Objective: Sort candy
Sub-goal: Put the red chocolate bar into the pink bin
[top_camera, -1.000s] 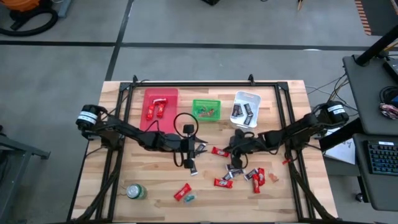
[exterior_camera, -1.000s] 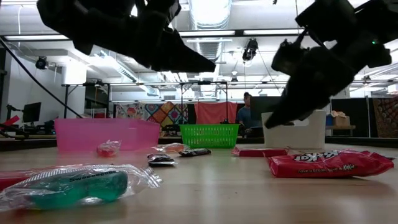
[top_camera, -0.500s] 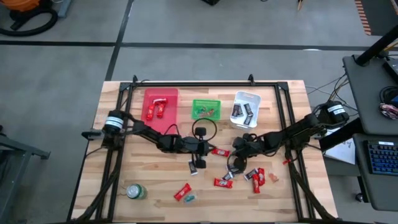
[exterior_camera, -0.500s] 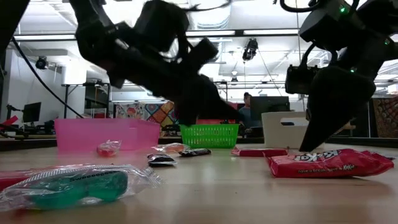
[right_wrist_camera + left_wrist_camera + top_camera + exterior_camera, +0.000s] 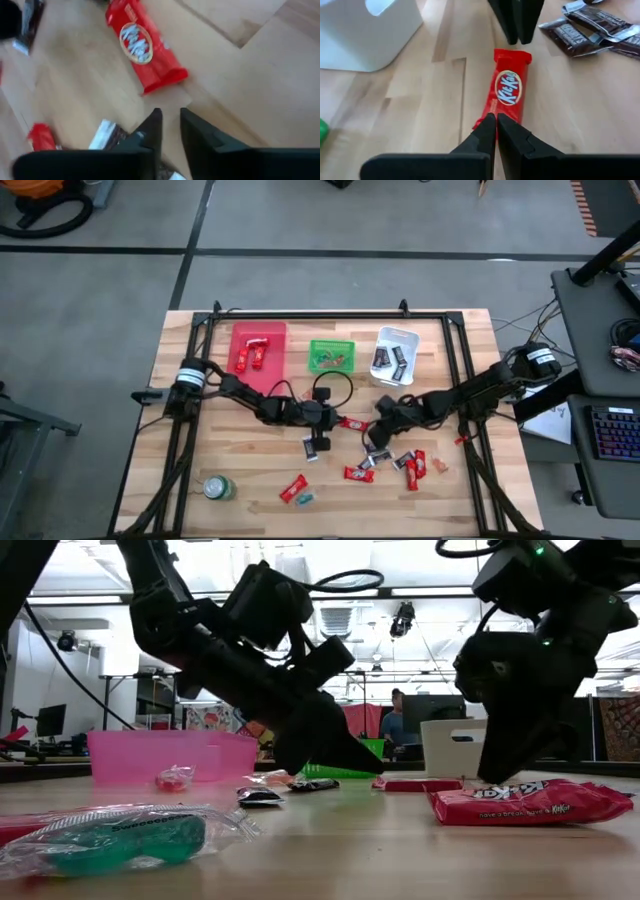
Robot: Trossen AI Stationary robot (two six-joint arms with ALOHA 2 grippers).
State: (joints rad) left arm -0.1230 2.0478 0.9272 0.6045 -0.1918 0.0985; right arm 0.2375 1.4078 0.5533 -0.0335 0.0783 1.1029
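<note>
Fingers of the left gripper (image 5: 496,131) are pressed together at the near end of a red KitKat bar (image 5: 507,92), pinching the wrapper's crimped edge or closed just over it; the wrist view cannot settle which. In the high view this bar (image 5: 352,423) lies mid-table, between the 2 grippers. If the pinch is real, it is thin and off-centre, so the lift should be slow and straight up, with a check that the bar rises before the arm swings toward the pink tray (image 5: 259,347), where 3 other red bars already lie. If the bar stays down, reopening and straddling its middle would give a surer hold.

The right gripper (image 5: 167,131) hangs just beside the same bar's far end, its fingers a narrow gap apart and holding nothing. It would do best to keep clear of the bar while the left arm lifts.

Most of the remaining candy (image 5: 395,461) is a cluster of red and dark wrappers near the right gripper, with 2 pieces (image 5: 297,491) toward the front edge. The green basket (image 5: 332,357) and white bin (image 5: 394,354) at the back hold other sorted pieces.
</note>
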